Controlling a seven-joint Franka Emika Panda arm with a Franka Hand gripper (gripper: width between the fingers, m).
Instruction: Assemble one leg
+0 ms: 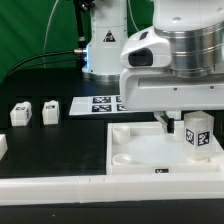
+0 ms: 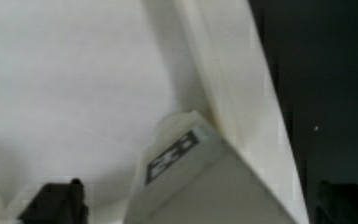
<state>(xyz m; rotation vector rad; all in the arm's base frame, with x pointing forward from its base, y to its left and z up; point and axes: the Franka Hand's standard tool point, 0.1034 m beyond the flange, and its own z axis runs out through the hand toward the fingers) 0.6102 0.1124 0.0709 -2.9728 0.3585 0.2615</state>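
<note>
Tray [image 1: 145, 150]: white moulded plastic, smooth, with a soft satin sheen. The leg [image 1: 199, 135] and a loose post [image 1: 20, 114] are of the same white plastic, each bearing a matt black-and-white printed tag. Table [image 1: 50, 150]: black, matt and non-reflective, possibly cloth-covered, though the view is too coarse to be sure; marker board [image 1: 100, 104]: thin, flat white sheet, matt, printed in black. Arm shell [image 1: 150, 50]: glossy white plastic catching highlights, beside a ribbed grey band [image 1: 195, 45] of metallic look.
</note>
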